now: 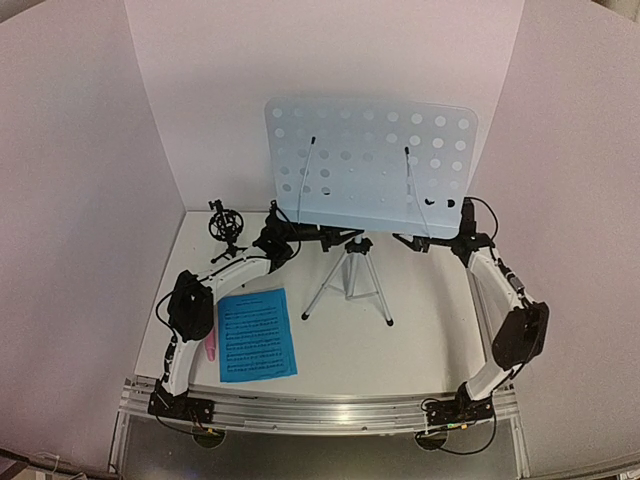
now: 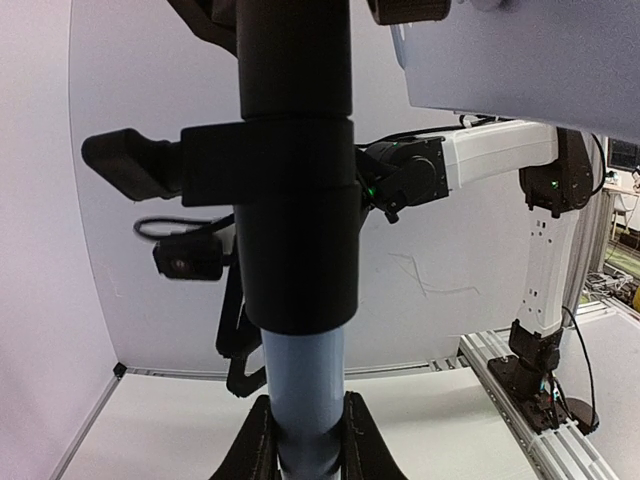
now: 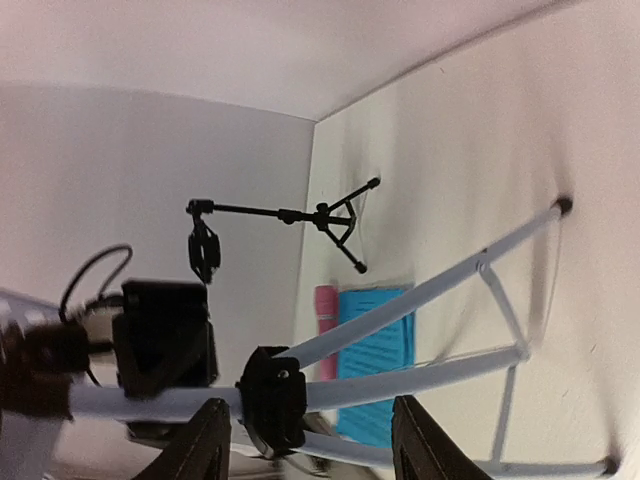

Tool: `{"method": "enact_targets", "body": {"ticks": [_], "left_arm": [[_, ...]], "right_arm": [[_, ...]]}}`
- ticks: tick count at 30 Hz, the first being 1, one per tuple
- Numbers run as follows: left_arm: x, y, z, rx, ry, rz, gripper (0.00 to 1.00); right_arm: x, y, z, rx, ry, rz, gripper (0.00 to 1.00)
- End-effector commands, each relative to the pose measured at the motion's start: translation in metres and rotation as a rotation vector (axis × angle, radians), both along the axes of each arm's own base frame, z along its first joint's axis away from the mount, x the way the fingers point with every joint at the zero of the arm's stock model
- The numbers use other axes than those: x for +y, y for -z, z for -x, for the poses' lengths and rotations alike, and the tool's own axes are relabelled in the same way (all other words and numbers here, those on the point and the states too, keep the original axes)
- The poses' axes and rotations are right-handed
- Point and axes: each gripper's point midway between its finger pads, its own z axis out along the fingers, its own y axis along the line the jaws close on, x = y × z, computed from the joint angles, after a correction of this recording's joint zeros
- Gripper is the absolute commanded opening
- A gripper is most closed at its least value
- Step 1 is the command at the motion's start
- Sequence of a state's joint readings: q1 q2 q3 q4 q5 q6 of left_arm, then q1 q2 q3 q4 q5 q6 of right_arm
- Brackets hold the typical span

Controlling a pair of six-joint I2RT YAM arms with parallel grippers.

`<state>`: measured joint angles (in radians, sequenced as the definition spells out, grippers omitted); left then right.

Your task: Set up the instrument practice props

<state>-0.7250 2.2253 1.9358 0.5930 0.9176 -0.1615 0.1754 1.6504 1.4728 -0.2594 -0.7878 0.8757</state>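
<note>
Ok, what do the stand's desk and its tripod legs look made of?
The desk looks like plastic, though painted sheet metal is possible: pale blue, matte, even colour, with neat round holes. The tripod legs look like thin metal tubing: silvery with a soft sheen, black tips and hub.

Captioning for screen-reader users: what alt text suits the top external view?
A pale-blue perforated music stand on a silver tripod stands at centre, the left gripper clamped on its post, the right gripper open beside it. Blue sheet music and a pink microphone lie front left, a black mic mount behind them.
</note>
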Motion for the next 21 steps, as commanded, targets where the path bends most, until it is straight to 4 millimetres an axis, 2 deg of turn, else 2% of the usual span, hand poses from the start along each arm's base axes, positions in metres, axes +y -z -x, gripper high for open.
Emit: {"method": "enact_targets", "body": {"ticks": [1,3,5,9,13,17,21], "left_arm": [[0.009,0.006,0.002,-0.014,0.024,-0.065,0.00],[0.010,0.006,0.000,-0.010,0.021,-0.066,0.00],[0.010,0.006,0.000,-0.004,0.020,-0.067,0.00],[0.009,0.007,-0.001,-0.004,0.017,-0.073,0.00],[0.008,0.008,-0.002,-0.005,0.017,-0.080,0.00],[0.009,0.008,-0.001,-0.008,0.019,-0.084,0.00],[0.010,0.009,-0.003,-0.010,0.012,-0.086,0.00]], "right_arm": [[0.001,-0.026,0.027,-0.774,-0.232,0.327,0.55],[0.001,-0.015,0.037,-0.993,-0.299,0.411,0.58],[0.003,-0.014,0.040,-1.160,-0.322,0.459,0.59],[0.015,-0.005,0.043,-1.399,-0.398,0.602,0.59],[0.028,0.000,0.034,-1.573,-0.449,0.761,0.58],[0.030,0.005,0.023,-1.648,-0.472,0.864,0.56],[0.035,0.007,0.020,-1.703,-0.512,0.895,0.50]]}}
